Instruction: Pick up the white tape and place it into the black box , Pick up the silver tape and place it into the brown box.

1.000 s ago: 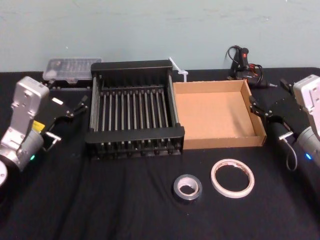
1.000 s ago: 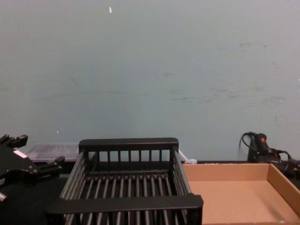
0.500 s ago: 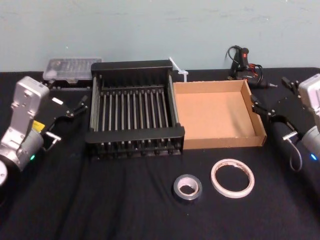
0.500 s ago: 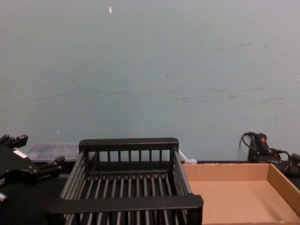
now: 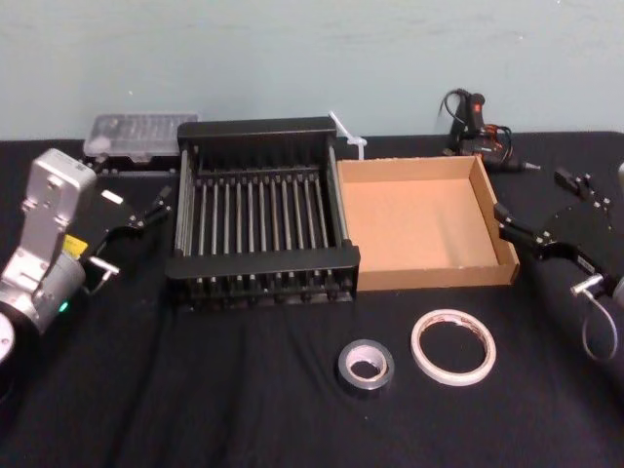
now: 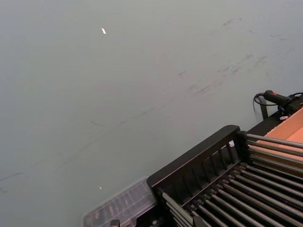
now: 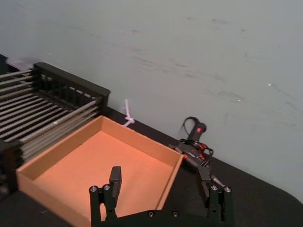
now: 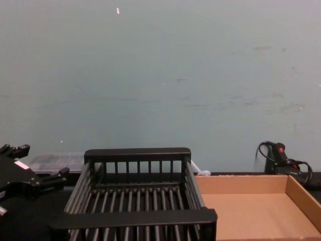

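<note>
The white tape [image 5: 453, 347] lies flat on the black desk [image 5: 195, 390], near the robot and just in front of the brown box [image 5: 421, 222], with the silver tape [image 5: 366, 366] close beside it on its left, the two rolls apart and untouched. Behind them the black box [image 5: 261, 210] sits wall to wall with the brown box, both open and with nothing in them.

The right gripper [image 5: 548, 213] hangs beside the brown box's right wall, jaws spread wide with nothing between them (the right wrist view looks past them over the box floor toward the back wall). The left gripper [image 5: 132, 208] waits off the black box's left side, jaws also parted and unloaded.

The step in hand looks like the reach for the white tape, and the right arm seems the nearer candidate. A clean pick likely calls for dropping straight down over the roll with the jaws straddling one side of the ring, one finger inside the hole and one outside, since the roll lies too flat for an easy grip across its whole width. The descent should stay on the far side from the silver tape so that roll is not nudged. The carry must then clear the brown box's wall before reaching the black box.
</note>
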{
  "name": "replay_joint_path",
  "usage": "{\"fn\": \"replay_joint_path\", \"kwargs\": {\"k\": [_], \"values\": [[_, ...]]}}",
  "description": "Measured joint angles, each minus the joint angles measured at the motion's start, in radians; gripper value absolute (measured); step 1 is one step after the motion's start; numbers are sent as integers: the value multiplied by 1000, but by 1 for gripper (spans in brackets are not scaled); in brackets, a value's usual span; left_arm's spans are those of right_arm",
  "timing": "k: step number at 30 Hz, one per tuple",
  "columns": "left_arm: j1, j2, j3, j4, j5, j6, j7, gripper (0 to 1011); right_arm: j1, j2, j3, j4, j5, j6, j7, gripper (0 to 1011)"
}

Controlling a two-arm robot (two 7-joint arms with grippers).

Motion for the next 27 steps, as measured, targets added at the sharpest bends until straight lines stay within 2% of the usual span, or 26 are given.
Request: {"fn": "replay_joint_path", "kwargs": {"k": [5,10,17,27], "values": [[0,0,0,0,0,0,0,1001,-55,30,31,-75,34,43,35,1003],[0,0,0,0,0,0,0,1001,-89,42,41,-112,46,69,60,1002],[0,0,0,0,0,0,0,1001,-119,45,41,-135,53,113,95,1002],[0,0,0,0,0,0,0,1002,-128,39,35,-134,52,184,138,1002]]}}
